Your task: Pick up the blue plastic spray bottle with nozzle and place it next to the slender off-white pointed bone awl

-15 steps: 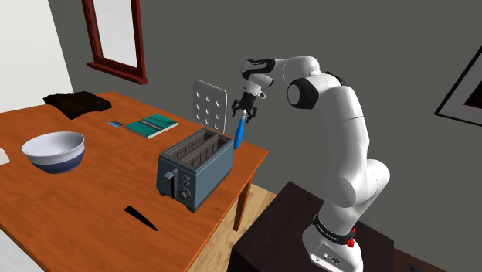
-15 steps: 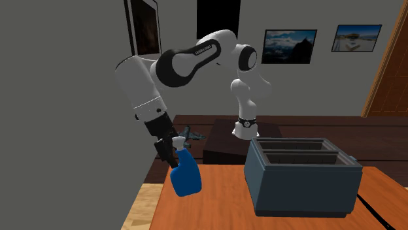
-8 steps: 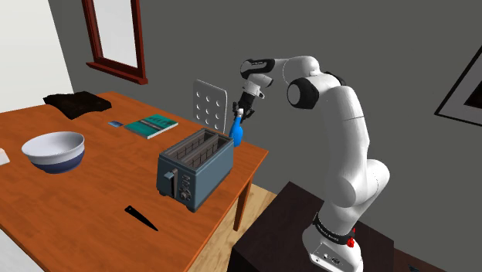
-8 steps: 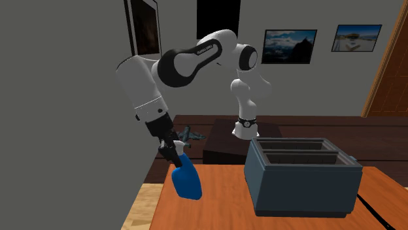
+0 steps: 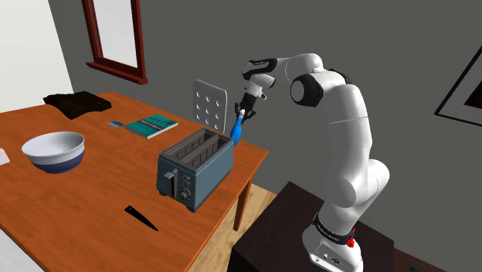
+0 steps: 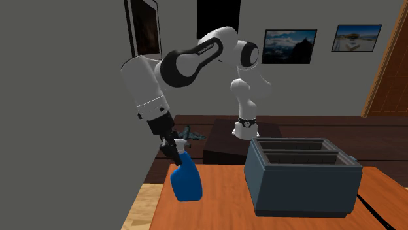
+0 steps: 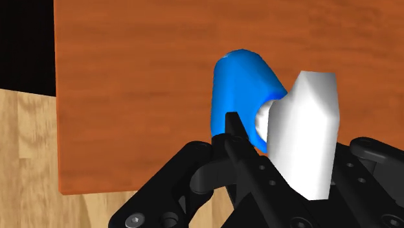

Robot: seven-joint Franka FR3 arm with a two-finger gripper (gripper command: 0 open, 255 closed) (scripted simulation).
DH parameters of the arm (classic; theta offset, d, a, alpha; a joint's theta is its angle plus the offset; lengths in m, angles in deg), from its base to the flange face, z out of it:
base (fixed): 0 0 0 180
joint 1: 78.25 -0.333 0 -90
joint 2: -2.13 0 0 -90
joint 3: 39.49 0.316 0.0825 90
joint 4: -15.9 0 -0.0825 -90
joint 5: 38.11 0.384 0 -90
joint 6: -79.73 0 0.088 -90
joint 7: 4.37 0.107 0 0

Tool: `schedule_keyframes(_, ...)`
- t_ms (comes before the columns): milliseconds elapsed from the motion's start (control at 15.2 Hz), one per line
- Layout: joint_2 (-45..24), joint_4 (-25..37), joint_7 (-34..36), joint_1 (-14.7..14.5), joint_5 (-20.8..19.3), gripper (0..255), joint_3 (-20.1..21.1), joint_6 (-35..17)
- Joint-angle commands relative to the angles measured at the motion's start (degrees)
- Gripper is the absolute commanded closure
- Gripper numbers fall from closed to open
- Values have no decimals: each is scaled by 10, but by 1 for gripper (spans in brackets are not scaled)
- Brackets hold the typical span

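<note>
The blue spray bottle (image 5: 237, 131) with a white nozzle (image 7: 304, 142) is at the table's corner nearest the arm, just behind the toaster. My gripper (image 5: 246, 110) comes down on it from above and is shut on the bottle's neck under the nozzle. In the second exterior view the bottle (image 6: 185, 181) hangs below the gripper (image 6: 175, 147), at or barely above the wood; I cannot tell which. The wrist view has the blue body (image 7: 239, 84) beyond a black finger (image 7: 234, 133). A slender dark pointed tool (image 5: 141, 218) lies near the table's front edge.
A grey-blue toaster (image 5: 195, 168) stands beside the bottle. Farther along the orange wooden table (image 5: 93, 193) are a white and blue bowl (image 5: 53, 151), a green book (image 5: 152, 125), a dark cloth (image 5: 77, 103) and a white perforated board (image 5: 209, 103). The table's edge runs close to the bottle.
The fingers have closed from wide open onto the bottle's neck. The bottle has shifted and turned a little under the gripper, and the arm has risen slightly.
</note>
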Motion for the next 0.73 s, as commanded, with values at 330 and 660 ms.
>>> schedule_keyframes(330, -68, 75, 27, 12, -9, 255, 6, 82)
schedule_keyframes(660, -58, 97, 38, 15, -11, 255, 5, 112)
